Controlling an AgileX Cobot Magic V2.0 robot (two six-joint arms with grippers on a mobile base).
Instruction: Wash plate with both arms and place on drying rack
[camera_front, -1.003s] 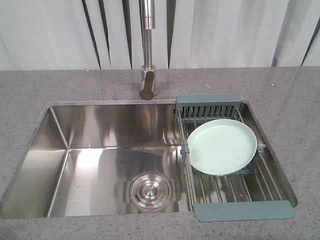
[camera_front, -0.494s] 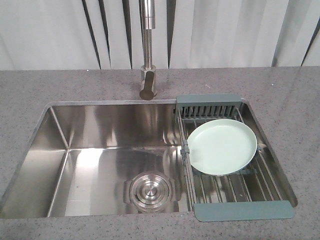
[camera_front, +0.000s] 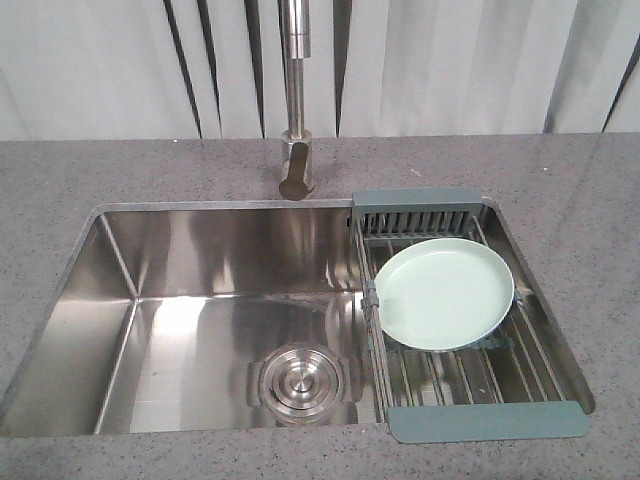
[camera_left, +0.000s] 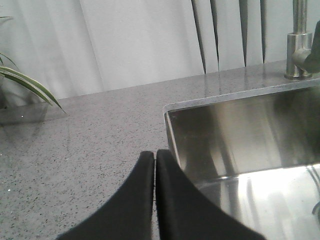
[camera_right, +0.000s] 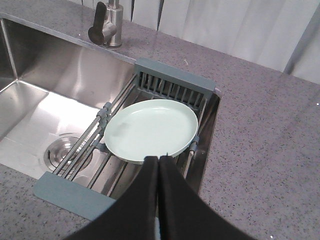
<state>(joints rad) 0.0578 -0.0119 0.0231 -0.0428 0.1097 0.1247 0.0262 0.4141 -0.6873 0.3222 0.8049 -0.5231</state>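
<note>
Still no shift: plate (camera_front: 444, 293) on drying rack (camera_front: 470, 375)

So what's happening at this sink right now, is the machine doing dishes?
Nothing is being handled just now. A round pale mint-green plate lies on the steel-rod drying rack across the right side of the stainless sink basin. The right gripper hovers closed just short of the plate's near rim, holding nothing. The left gripper, also closed and empty, is over the grey speckled countertop beside the sink's left edge. No water is running from the steel faucet.
</note>
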